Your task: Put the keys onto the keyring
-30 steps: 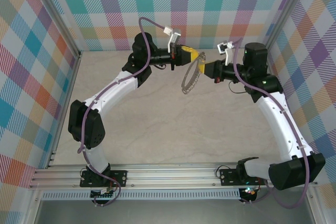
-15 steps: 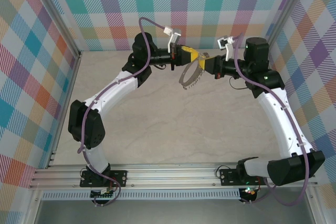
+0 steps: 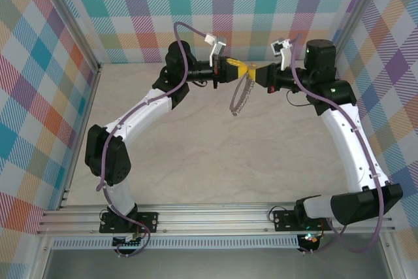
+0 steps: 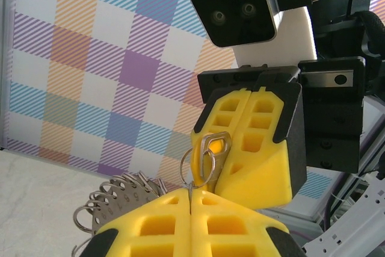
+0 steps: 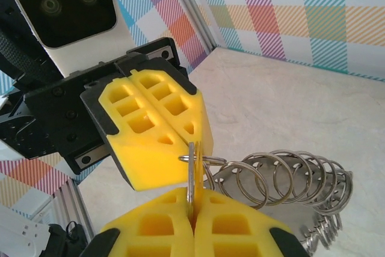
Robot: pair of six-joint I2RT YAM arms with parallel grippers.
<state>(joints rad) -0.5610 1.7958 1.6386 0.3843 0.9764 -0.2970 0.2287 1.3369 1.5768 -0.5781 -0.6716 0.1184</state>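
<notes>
Our left gripper [image 4: 190, 204] is clenched on the keyring [image 5: 283, 179]. Our right gripper [image 5: 192, 207] pinches the key [image 4: 212, 146] by its blade, tip to tip. The chain looks light and floppy and the key slick, so we judge the stiff blade the surest hold.

No text, label, brand, number or sign can be read in any of the 3 views.
</notes>
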